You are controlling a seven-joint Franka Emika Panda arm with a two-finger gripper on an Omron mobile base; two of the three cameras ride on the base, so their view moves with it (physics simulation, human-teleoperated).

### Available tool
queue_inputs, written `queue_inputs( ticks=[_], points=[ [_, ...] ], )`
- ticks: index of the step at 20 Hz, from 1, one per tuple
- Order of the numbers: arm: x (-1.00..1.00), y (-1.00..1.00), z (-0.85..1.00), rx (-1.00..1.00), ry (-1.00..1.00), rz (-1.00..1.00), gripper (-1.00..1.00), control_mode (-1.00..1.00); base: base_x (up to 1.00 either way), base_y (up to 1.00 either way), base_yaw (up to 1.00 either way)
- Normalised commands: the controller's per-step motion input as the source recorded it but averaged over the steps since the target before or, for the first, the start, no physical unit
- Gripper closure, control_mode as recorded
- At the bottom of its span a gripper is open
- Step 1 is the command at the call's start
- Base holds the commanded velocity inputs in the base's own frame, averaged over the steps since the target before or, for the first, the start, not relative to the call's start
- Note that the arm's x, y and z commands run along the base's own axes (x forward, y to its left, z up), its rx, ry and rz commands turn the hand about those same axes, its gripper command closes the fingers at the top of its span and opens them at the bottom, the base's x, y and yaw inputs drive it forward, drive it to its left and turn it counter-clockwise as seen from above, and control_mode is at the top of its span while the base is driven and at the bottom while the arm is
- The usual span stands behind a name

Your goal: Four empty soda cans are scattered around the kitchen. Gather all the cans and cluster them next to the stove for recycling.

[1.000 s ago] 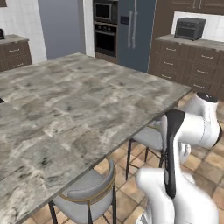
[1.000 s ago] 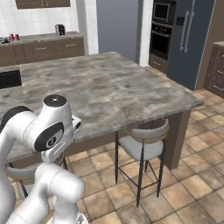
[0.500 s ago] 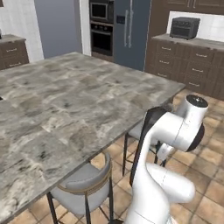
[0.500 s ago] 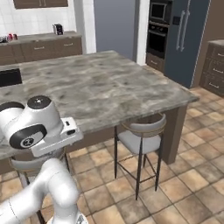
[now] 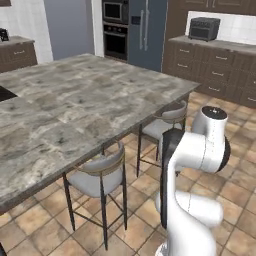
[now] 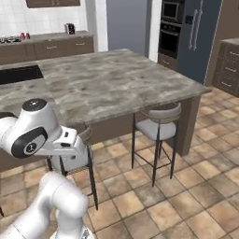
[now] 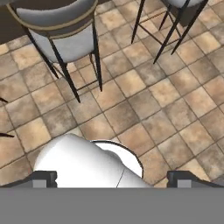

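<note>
My gripper [image 7: 113,179] points down at the tiled floor, its two dark fingertips [image 7: 43,178] wide apart at the bottom of the hand view with nothing between them. It is open. Two small red cylinders, soda cans [image 6: 24,36] by their look, stand close together on the far back counter [image 6: 51,38] at the left. They are too small to tell more. A flat black panel [image 6: 18,73] is set into the island top at the left; I cannot tell whether it is the stove. My arm is folded close to the base.
A big grey marbled island [image 6: 107,81] fills the middle, with two grey stools [image 6: 158,123] tucked at its near side. Behind it stand wall ovens [image 6: 169,28], a dark fridge [image 6: 200,32] and brown cabinets with a toaster oven [image 5: 203,28]. Tiled floor lies open at the right.
Both base views have swung and slid, so the base has driven and the island now lies further away. The arm has folded in closer to the base.
</note>
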Motion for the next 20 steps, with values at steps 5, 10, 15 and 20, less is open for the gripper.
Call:
queue_inputs(
  ticks=[5,10,15,20],
  points=[
    [0.00,0.00,0.00,0.00,0.00,0.00,-1.00,1.00,-0.96,0.82,0.03],
    [0.00,0.00,0.00,0.00,0.00,0.00,-1.00,1.00,-0.92,0.94,0.13],
    [0.00,0.00,0.00,0.00,0.00,0.00,-1.00,1.00,-1.00,0.71,0.28],
    [0.00,0.00,0.00,0.00,0.00,0.00,-1.00,1.00,-1.00,0.29,0.25]
  ],
)
